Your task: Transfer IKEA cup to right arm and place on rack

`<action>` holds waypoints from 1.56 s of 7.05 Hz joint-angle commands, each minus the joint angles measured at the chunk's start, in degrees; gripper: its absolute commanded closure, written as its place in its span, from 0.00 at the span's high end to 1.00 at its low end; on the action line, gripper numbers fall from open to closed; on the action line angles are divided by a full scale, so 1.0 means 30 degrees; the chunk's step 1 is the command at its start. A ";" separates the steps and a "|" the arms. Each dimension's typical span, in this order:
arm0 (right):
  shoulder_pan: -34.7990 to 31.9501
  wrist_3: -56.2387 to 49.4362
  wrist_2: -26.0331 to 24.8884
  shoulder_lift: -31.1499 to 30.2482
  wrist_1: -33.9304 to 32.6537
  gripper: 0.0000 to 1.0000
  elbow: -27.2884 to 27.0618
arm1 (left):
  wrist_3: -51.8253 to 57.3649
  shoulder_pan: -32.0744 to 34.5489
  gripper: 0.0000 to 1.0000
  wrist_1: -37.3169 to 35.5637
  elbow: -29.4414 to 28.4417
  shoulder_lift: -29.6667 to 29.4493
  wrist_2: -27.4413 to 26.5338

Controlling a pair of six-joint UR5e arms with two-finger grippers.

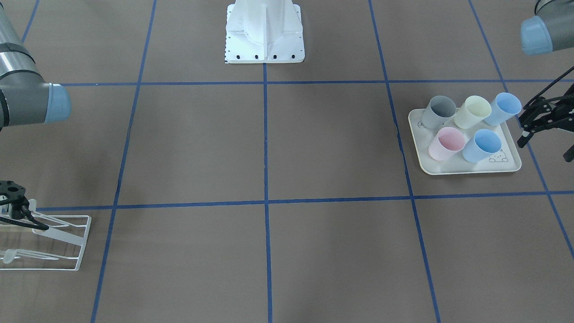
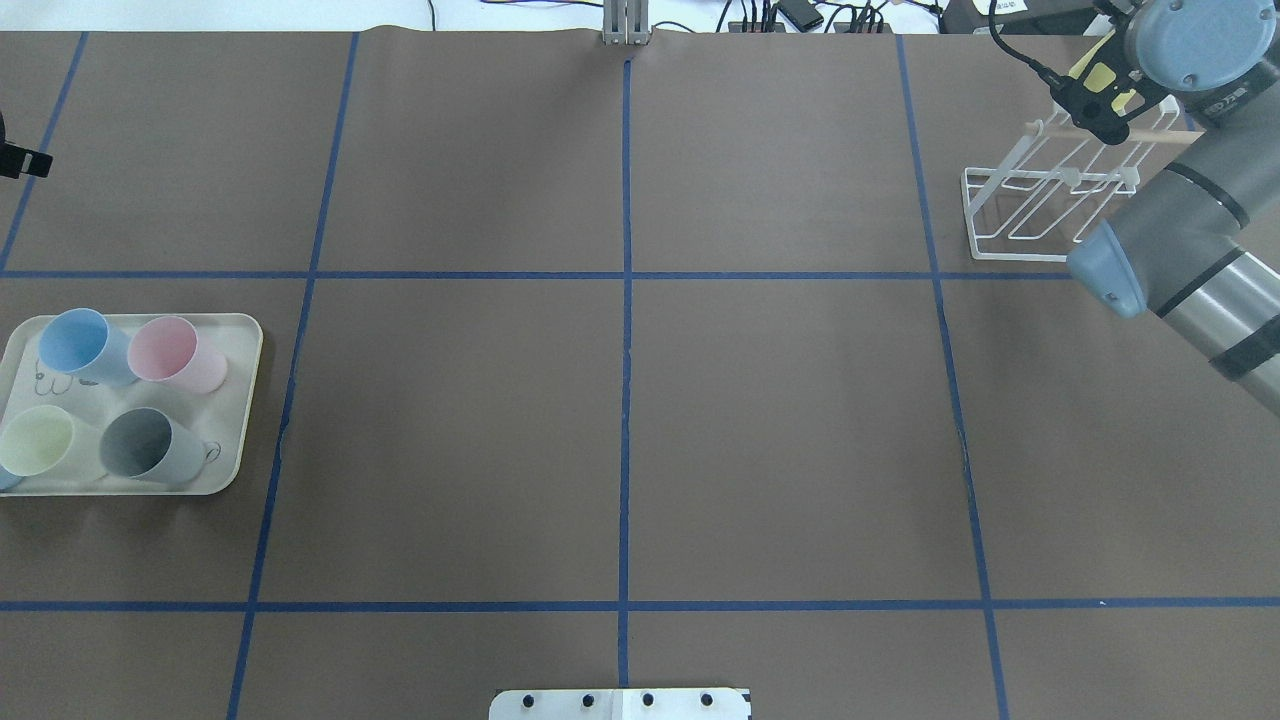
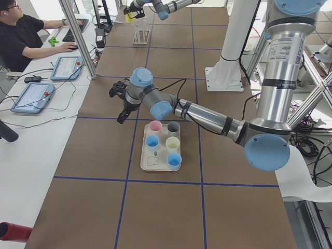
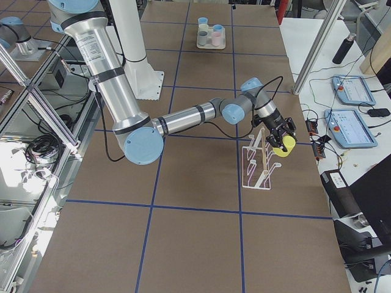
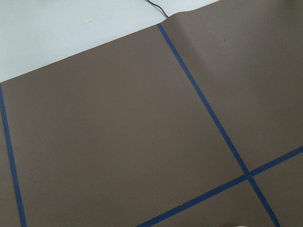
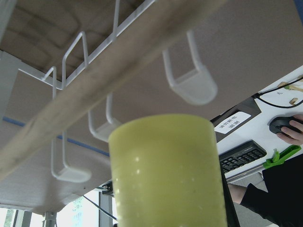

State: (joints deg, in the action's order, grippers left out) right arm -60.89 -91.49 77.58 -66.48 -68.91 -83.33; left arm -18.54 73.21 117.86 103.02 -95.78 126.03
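Observation:
My right gripper [image 4: 283, 140] is shut on a yellow-green IKEA cup [image 6: 165, 175], which it holds just above the rack's far end. The rack [image 2: 1030, 210] is white wire with a light wooden rod [image 6: 118, 87] and slanted prongs with rounded tips [image 6: 191, 90]; the cup [image 4: 283, 146] is close beside the rod, and I cannot tell if it touches. The rack [image 1: 49, 242] also shows in the front view. My left gripper [image 1: 546, 146] stands open and empty beside the cream tray [image 1: 466, 168]. That tray holds several pastel cups [image 1: 482, 146].
The white robot base [image 1: 264, 36] stands at the table's robot side. A person [image 3: 21, 36] sits at a side desk with tablets [image 3: 31, 96]. Past the rack are a keyboard [image 6: 241, 156] and a hand on a mouse [image 6: 289, 127]. Blue tape lines grid the brown table.

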 commanded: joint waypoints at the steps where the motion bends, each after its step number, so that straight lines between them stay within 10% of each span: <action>1: 0.0025 -0.0234 0.0155 -0.0047 -0.0172 0.40 -0.0289 | -0.0032 0.0000 1.00 0.0000 0.0025 0.0024 0.0000; 11: -0.0239 -0.1642 0.0216 -0.1160 -0.0144 0.42 -0.1492 | -0.1409 -0.0059 1.00 0.0059 0.0083 -0.0006 0.0029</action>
State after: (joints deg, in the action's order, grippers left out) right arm -61.70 -96.56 78.50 -69.51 -69.38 -87.78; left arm -22.83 73.04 118.03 103.32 -95.80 126.12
